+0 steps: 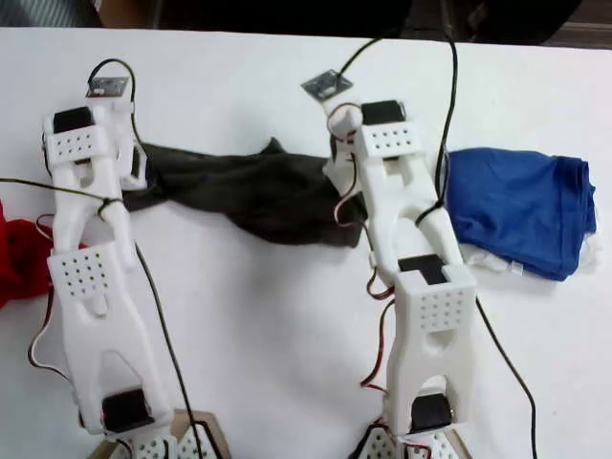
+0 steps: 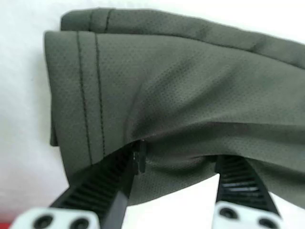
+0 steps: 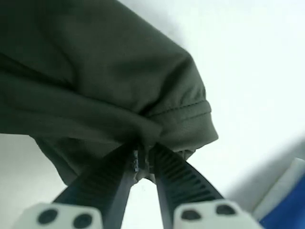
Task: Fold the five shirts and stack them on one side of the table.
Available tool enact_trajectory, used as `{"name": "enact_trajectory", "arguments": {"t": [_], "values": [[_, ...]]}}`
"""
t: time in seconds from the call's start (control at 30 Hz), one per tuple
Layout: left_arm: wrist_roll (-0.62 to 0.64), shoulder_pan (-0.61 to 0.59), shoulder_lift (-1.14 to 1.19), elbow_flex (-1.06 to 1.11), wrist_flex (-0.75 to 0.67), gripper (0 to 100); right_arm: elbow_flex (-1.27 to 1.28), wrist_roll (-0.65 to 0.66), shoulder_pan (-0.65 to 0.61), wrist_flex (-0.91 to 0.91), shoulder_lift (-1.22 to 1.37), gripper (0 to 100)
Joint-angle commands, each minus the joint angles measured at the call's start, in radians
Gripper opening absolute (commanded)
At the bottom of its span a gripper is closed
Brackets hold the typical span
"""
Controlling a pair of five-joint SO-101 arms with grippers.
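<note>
Gripping grey shirt [image 1: 251, 188], right jaws clenched; left jaws spread, tips under cloth

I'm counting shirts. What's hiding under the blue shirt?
What looks like white cloth pokes out from under the blue shirt along its near edge. The blue shirt covers the rest, so how far the white reaches, or whether anything else lies beneath, can't be seen.

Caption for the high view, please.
An arm at each end of a dark grey shirt on the white table; blue shirt alongside.
</note>
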Motion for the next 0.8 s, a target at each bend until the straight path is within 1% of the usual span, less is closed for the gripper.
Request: {"name": "enact_trajectory", "arguments": {"t": [0.0,0.47,0.63,0.77], "values": [[0.014,-0.041,0.008,-0.015,-0.002,26,-0.089,-0.006,-0.002,0.042,-0.007,2.1],[0.014,-0.041,0.008,-0.015,-0.002,26,-0.094,-0.006,-0.016,0.031,0.074,2.8],[0.014,-0.041,0.008,-0.015,-0.002,26,-0.094,-0.017,-0.038,0.038,0.054,13.5],[0.014,-0.041,0.008,-0.015,-0.002,26,-0.094,-0.02,-0.062,0.038,0.058,12.3]]}}
